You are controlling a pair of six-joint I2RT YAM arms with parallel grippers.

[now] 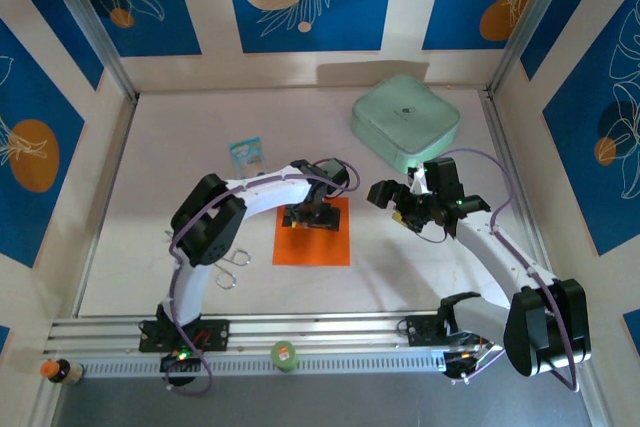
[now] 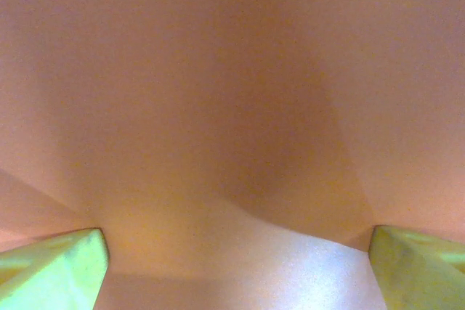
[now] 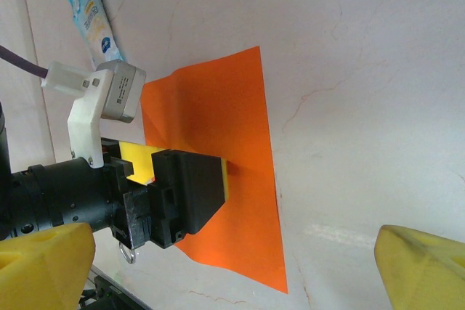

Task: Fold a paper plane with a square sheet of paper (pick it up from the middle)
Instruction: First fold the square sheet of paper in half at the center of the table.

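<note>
Paper this thin weighs almost nothing, bends at a touch and probably slides on a smooth tabletop. The square sheet of paper (image 1: 312, 249) therefore seems best taken by a gentle pinch that raises a ridge in its middle, not by a flat edge. Too hard a squeeze would likely leave a stray crease.

It lies at the centre of the top view on the pale table (image 1: 400, 282), well apart from the mint-green box (image 1: 405, 117) at upper right and the small blue-and-white packet (image 1: 245, 152) at upper left. The left gripper (image 1: 312, 215) is down on the upper part of the sheet, jaws spread wide with nothing pinched. The right gripper (image 1: 402, 207) hovers just right of the sheet, jaws fully apart and empty.

The left wrist view adds what the overhead hides. Orange covers most of the frame, its yellow-green fingertips (image 2: 51, 270) sit in the lower corners, and a curved orange edge over a pale patch at lower centre suggests the paper bows there.

The right wrist view gives the side look. One left finger pad touches the sheet near its middle, and the sheet's edge buckles slightly towards the upper left of the frame.
</note>
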